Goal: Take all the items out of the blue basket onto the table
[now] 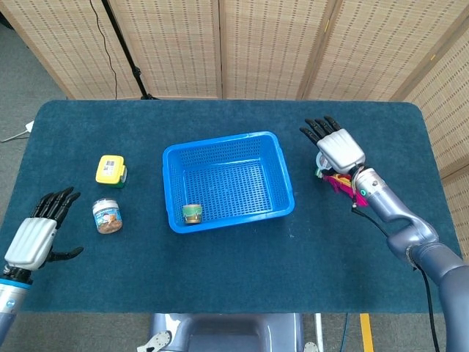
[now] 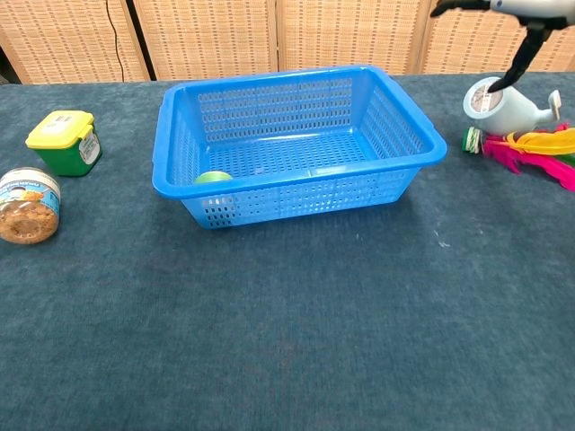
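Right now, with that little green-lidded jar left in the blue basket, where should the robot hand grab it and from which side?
Grip the small green-lidded jar around its sides just under the lid, coming straight down from above. It lies on its side in the blue basket's front-left corner, close against the walls, so a sideways approach looks blocked. The left robot hand, open beside the table's edge, is on the nearer side.

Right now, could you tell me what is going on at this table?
The robot is emptying the blue basket. Its right hand, fingers spread, hangs above a small grey bottle lying on the table beside a feathered toy. Its left hand is open at the table's near left, holding nothing. A yellow-lidded container and a snack jar stand left of the basket. One green-lidded jar is in the basket.
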Tool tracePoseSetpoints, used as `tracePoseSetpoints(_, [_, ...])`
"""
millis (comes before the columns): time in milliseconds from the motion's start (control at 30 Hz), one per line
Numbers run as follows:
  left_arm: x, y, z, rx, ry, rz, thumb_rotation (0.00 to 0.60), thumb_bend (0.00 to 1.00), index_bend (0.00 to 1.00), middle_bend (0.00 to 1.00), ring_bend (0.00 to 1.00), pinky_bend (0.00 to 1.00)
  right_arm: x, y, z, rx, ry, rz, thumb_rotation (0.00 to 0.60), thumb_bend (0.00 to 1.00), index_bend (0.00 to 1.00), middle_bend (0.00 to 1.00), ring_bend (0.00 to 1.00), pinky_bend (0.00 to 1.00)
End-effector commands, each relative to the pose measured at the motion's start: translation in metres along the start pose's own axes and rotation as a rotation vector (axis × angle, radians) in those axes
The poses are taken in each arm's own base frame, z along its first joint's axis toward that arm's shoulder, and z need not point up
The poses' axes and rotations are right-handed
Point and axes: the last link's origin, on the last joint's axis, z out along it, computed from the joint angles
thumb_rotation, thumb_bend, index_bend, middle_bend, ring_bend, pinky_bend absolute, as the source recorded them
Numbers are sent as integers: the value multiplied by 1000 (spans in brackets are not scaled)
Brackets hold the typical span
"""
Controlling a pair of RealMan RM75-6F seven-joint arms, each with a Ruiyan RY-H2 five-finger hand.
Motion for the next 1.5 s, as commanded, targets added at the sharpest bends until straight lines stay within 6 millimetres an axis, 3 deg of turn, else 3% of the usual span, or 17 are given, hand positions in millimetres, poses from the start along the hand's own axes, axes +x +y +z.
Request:
tracePoseSetpoints(33, [7, 11, 11, -78, -24, -35, 600, 0, 0, 0, 0, 0, 39, 2, -43, -1, 146, 55, 600, 0, 0, 0, 0, 20])
tracePoseSetpoints(233, [30, 47, 50, -255, -109, -85, 600, 8, 0, 0, 0, 0, 45, 3, -121, -43, 211, 120, 600, 0, 0, 0, 0, 20])
tracePoseSetpoints(400, [41, 83, 91, -323, -240, -123, 600, 19, 0, 0, 0, 0, 26, 10, -182, -87, 173, 128, 600, 0, 0, 0, 0, 20])
tracePoseSetpoints(567, [40, 107, 128, -327, -295, -106, 600, 42, 0, 0, 0, 3, 4, 16, -224, -148, 147, 179, 600, 0, 0, 0, 0, 20])
tracePoseSetpoints(833, [17, 148, 175, -332, -382, -14, 600, 97, 9, 0, 0, 38, -13, 24, -263, -230, 198, 281, 600, 0, 0, 0, 0, 13])
tracePoseSetpoints(967, [2, 171, 194, -337, -388, 29, 600, 116, 84, 20, 15, 42, -22, 29, -275, -287, 243, 279, 600, 0, 0, 0, 0, 0])
tracePoseSetpoints(1100, [-14, 189, 207, -320, -390, 92, 600, 121, 140, 82, 95, 96, -27, 32, -284, -359, 310, 298, 600, 0, 0, 0, 0, 0])
tracePoseSetpoints(1233, [-29, 200, 212, -289, -412, 126, 600, 121, 144, 85, 100, 100, -24, 38, -287, -363, 325, 292, 600, 0, 0, 0, 0, 0])
tracePoseSetpoints(1500, [-57, 200, 222, -199, -467, 145, 600, 121, 156, 134, 102, 100, -25, 44, -289, -377, 338, 318, 600, 0, 0, 0, 0, 0])
